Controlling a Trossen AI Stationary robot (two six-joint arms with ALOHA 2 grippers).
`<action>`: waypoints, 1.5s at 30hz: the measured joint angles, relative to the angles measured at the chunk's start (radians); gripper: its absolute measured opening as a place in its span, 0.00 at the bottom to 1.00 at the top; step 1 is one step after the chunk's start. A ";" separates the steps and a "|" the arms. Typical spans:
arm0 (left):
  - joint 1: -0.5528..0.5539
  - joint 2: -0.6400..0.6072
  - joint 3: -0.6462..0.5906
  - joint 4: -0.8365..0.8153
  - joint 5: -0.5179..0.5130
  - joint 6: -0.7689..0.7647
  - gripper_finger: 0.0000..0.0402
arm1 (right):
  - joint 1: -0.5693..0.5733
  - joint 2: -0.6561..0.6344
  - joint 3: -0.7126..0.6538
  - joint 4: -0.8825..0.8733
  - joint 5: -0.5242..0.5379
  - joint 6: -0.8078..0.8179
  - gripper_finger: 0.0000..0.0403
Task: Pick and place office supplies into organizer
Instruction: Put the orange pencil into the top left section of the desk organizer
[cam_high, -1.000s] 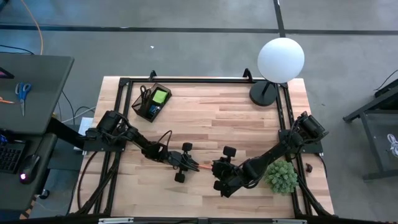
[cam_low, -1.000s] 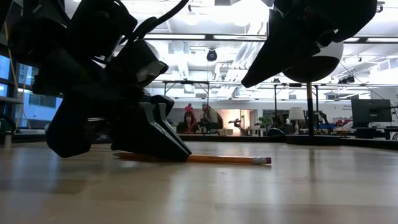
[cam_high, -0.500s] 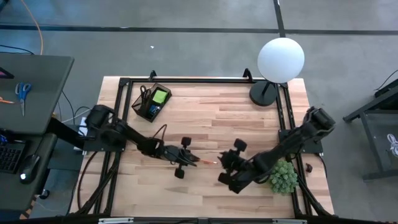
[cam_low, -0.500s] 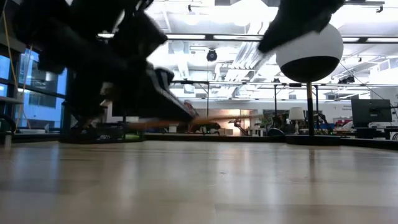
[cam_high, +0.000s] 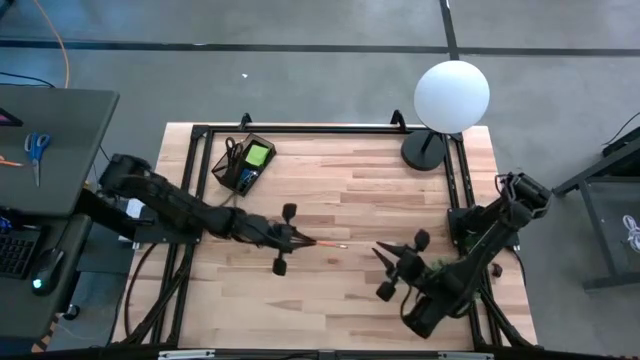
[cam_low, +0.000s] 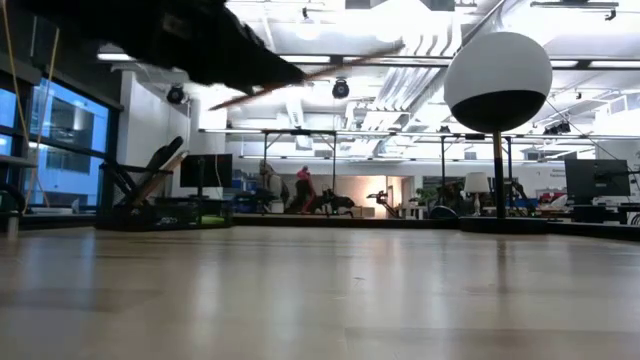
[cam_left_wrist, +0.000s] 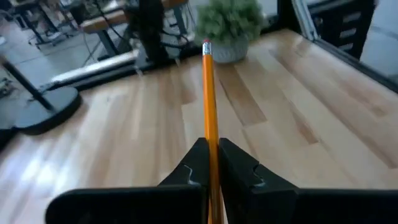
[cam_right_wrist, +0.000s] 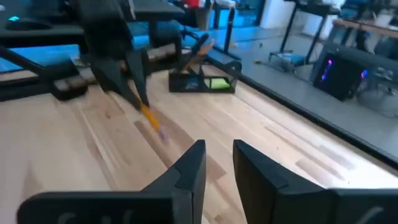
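Observation:
My left gripper (cam_high: 300, 240) hangs over the table's middle, shut on an orange pencil (cam_high: 328, 244) with a pink eraser end (cam_left_wrist: 206, 43). In the low view the pencil (cam_low: 300, 75) slants high above the tabletop. The right wrist view shows it too (cam_right_wrist: 151, 121). My right gripper (cam_high: 382, 256) is open and holds nothing, right of the pencil, toward the near right corner. The black organizer (cam_high: 243, 163) stands near the far left corner, holding a lime-green pad (cam_right_wrist: 217, 83) and upright pens. My left gripper pinches the orange pencil between its two fingers (cam_left_wrist: 199, 168), on the part away from the eraser (cam_left_wrist: 211, 146). The pencil runs along the fingers and sticks out forward past their tips. It is lifted clear of the table, slanting upward; its rear end sticks out below the fingers.
A lamp with a white globe (cam_high: 452, 95) and round black base (cam_high: 425, 150) stands at the far right corner. A small green plant (cam_left_wrist: 230, 22) sits by the right edge, near my right arm. Bare wood lies between the grippers and the organizer.
My left gripper has lifted the pencil off the table, where it lay a second ago, and drawn back a little toward the left and far edges. My right gripper has risen and pulled away toward the right edge.

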 joint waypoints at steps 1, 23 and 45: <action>0.004 -0.034 -0.014 0.000 0.014 0.001 0.01 | -0.006 0.009 -0.001 -0.012 -0.011 0.028 0.18; 0.145 -0.177 -0.342 0.629 0.262 -0.179 0.00 | -0.341 0.038 -0.054 0.820 -0.534 -0.991 0.18; 0.235 -0.294 -0.435 0.751 0.358 -0.234 0.00 | -0.492 0.042 -0.053 1.290 -0.630 -1.324 0.18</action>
